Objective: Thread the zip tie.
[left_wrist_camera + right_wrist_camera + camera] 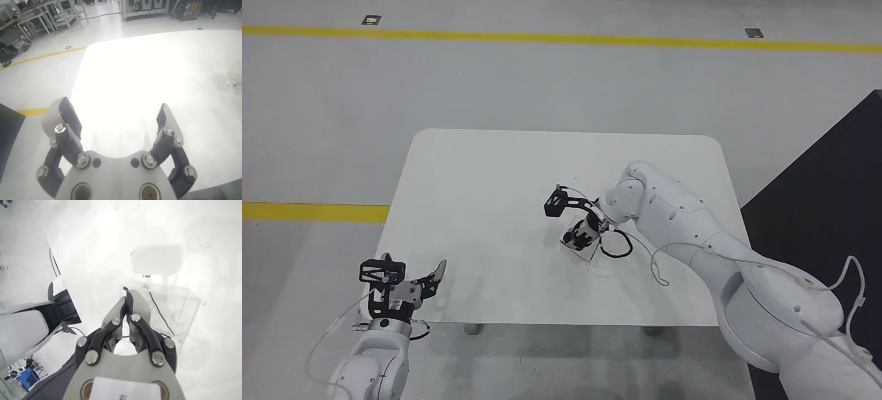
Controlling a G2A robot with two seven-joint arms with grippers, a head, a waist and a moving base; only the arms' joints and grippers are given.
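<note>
Box, clear; thin black zip tie

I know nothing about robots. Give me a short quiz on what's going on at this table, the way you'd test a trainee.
1. True or false: the left gripper is open and holds nothing.
2. What is the right gripper shut on? A) a thin black zip tie B) a red pen C) a metal spoon
3. Fill in: the clear plastic box beside the right gripper stands on a ___.
Key: 1 true; 2 A; 3 white table.
</note>
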